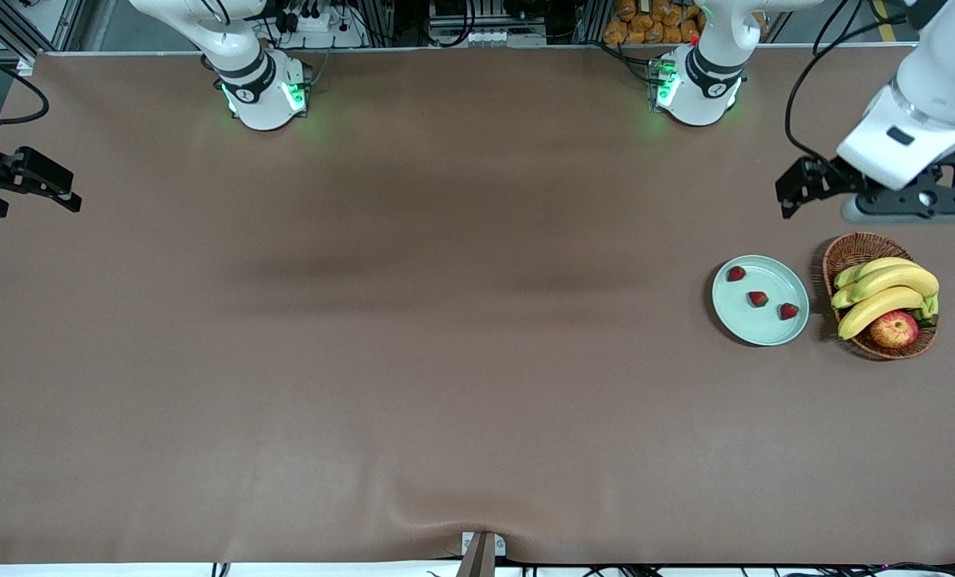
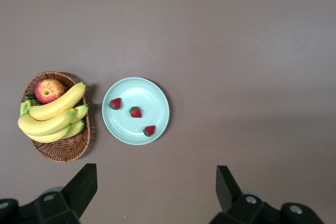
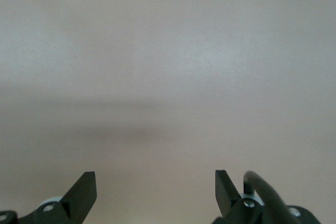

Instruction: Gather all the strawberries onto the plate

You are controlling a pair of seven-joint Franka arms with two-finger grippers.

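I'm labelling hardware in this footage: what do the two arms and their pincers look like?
Both arms are glossy white with black joint bands and green lights glowing at their bases. Black cables trail along them. The left pincer and right pincer are black, with wedge-shaped fingers.

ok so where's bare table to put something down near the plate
Bare cloth runs from the plate toward the right arm's end, and nearer the front camera than it. Crowded: the basket of bananas and apple sits close beside the plate, with the open left gripper above. Three strawberries occupy the plate. The right gripper waits open.
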